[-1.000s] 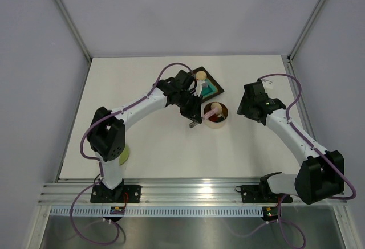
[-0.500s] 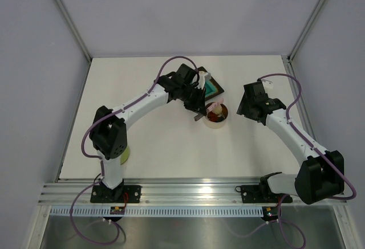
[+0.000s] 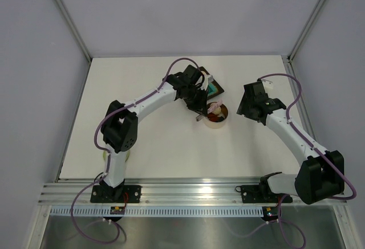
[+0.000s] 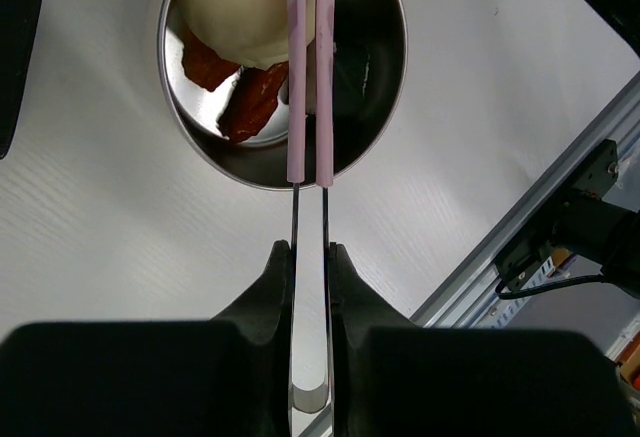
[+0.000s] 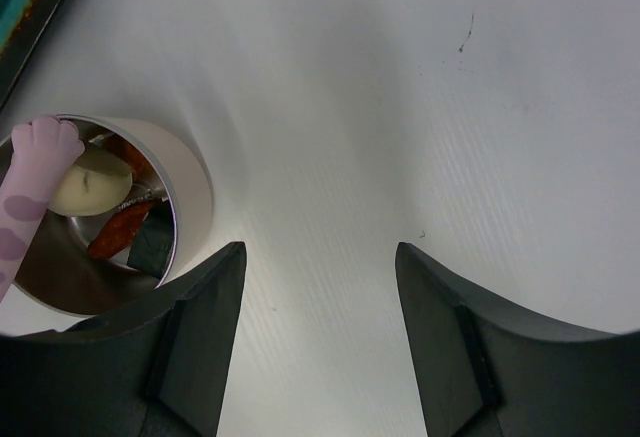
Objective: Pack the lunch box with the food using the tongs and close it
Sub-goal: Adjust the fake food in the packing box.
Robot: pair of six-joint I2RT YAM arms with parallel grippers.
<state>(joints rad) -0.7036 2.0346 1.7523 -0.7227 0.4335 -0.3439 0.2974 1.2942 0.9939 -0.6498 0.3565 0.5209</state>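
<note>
Left claw (image 4: 310, 257) is clamped on the metal tail of the tongs (image 4: 297, 87), squeezing their two pink arms almost together with only a thin gap between them. Right claw (image 5: 318, 327) has its jaws wide apart with nothing between them, and it hangs over bare white surface (image 3: 142, 146) just to the right of the lunch box.

From the overhead camera I see the surface carrying everything. The left arm reaches out across its middle, and the right arm bends in from the right side. The teal tray (image 3: 215, 88) with its dark rim sits beyond the left claw, mostly hidden by that wrist, and I cannot tell what is lying in it. Its corner also shows at the top left of my right wrist view.

The lunch box (image 4: 365, 107) stands upright and uncovered on the surface just in front of the tray, near the middle. The tongs run straight out from the left claw and over the near rim of the tin. In the right wrist view their paw-shaped tips hang at the rim.

Inside the tin I can make out a beige ball (image 4: 235, 12) against the wall, with red-orange pieces (image 4: 255, 107) lying on the bottom beside it.
</note>
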